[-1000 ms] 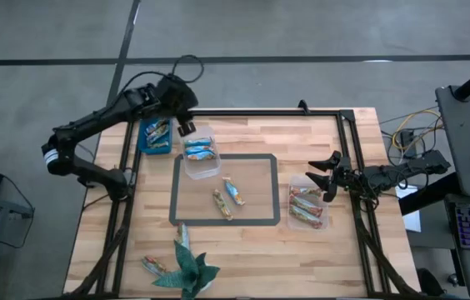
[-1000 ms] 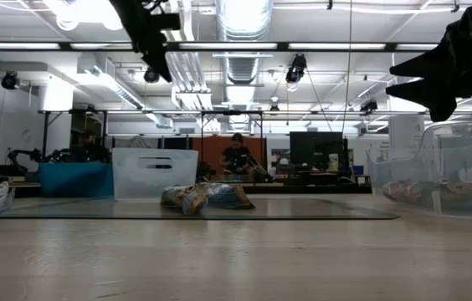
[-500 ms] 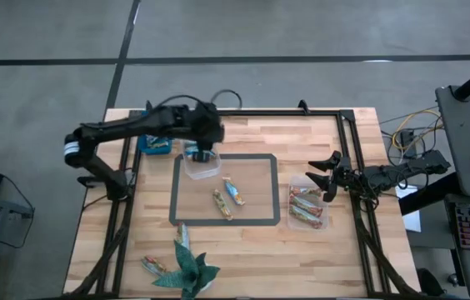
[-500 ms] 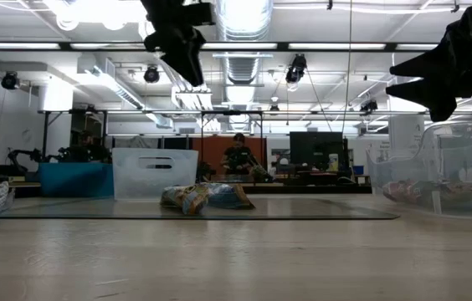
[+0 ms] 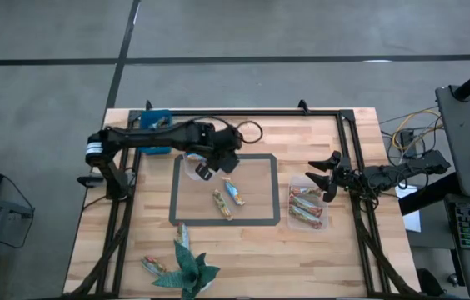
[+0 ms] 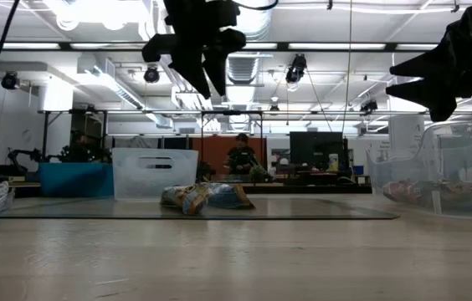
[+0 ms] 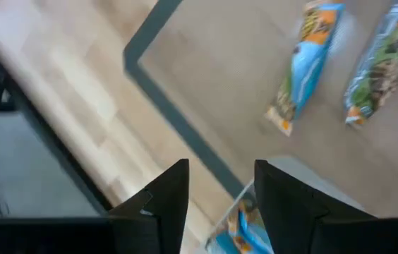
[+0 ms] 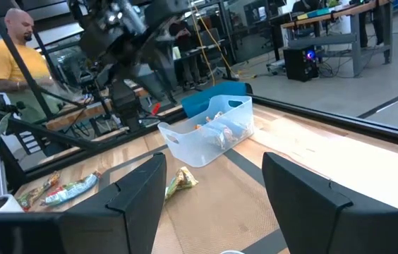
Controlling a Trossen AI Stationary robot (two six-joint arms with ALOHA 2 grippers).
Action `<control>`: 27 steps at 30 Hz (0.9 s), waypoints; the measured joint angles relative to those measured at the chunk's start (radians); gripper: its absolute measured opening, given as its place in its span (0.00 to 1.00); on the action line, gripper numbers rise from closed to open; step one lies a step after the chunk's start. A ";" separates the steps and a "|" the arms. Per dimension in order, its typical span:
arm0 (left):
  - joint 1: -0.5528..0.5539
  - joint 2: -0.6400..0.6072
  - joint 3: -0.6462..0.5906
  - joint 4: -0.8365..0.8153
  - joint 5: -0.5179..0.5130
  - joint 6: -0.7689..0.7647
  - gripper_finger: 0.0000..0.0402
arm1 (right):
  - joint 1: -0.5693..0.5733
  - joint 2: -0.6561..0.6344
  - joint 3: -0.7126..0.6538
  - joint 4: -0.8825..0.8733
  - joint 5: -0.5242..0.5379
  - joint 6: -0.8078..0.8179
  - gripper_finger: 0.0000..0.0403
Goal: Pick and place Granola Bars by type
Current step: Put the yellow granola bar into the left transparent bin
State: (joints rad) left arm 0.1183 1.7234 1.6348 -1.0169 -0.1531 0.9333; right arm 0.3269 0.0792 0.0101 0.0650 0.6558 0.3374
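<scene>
pale wood planks made up the worktop (image 5: 335,258), with a grey-bordered mat (image 5: 256,218) lying in its middle. the left claw (image 5: 205,172) hung above the mat's rear left corner, over a clear tub (image 5: 192,172) that held blue-wrapped granola bars (image 7: 245,227); its two dark fingers (image 7: 157,204) stood apart with nothing between them. two more bars lay on the mat just beyond that claw, side by side and near each other: a blue-wrapped bar (image 5: 234,192) and a brown and green bar (image 5: 222,204). in the left wrist view the same pair showed as the blue one (image 7: 305,67) and the green one (image 7: 381,63), both flat on the mat. the right claw (image 5: 319,177) waited at the worktop's right edge, raised beside a second clear tub (image 5: 287,200) holding brown and red bars (image 5: 306,207); its fingers (image 8: 132,204) were spread wide and empty. a blue bin (image 5: 158,119) with a bar in it stood at the rear left corner. at the front left, two more bars lay beside a green leafy plant (image 5: 190,267). a person in a yellow shirt (image 8: 17,67) stood in the room past the worktop.
</scene>
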 joint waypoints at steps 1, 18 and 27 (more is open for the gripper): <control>-0.006 0.007 -0.001 0.005 0.007 0.012 0.36 | 0.000 0.000 0.000 0.000 0.000 0.000 0.56; -0.067 0.173 -0.004 0.019 0.117 0.060 0.50 | 0.000 0.000 0.000 0.000 0.000 0.000 0.56; -0.109 0.239 -0.004 0.031 0.164 0.062 0.50 | 0.000 0.000 0.000 0.000 0.000 0.000 0.56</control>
State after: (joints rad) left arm 0.0097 1.9627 1.6310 -0.9859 0.0110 0.9952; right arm 0.3268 0.0795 0.0101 0.0650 0.6559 0.3374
